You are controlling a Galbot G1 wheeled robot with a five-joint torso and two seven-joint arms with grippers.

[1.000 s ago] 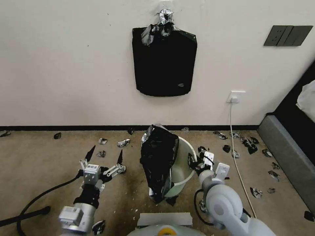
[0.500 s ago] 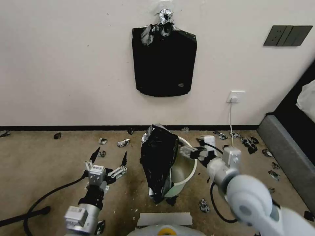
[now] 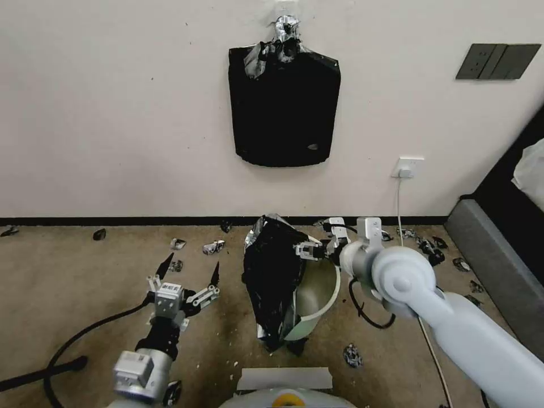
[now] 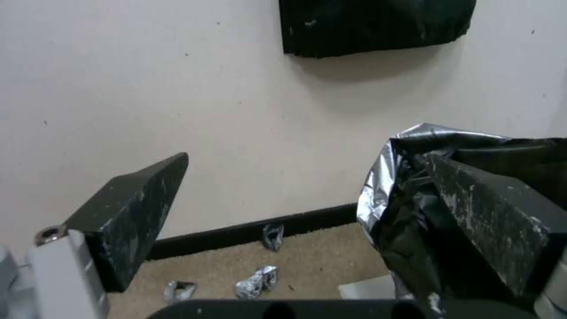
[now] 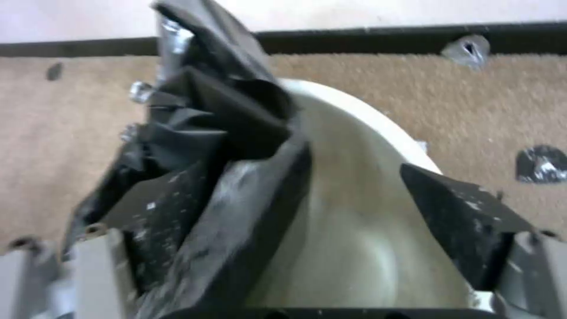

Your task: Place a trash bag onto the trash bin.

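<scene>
Swung over the trash bin (image 3: 323, 294), right gripper (image 3: 310, 250) gapes at crinkled, glossy trash bag (image 3: 273, 277), perhaps touching it.

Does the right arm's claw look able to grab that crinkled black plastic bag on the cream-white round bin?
Probably yes. The right claw hovers open over the bin, right beside the bag, with one finger against the plastic and nothing between them.
</scene>
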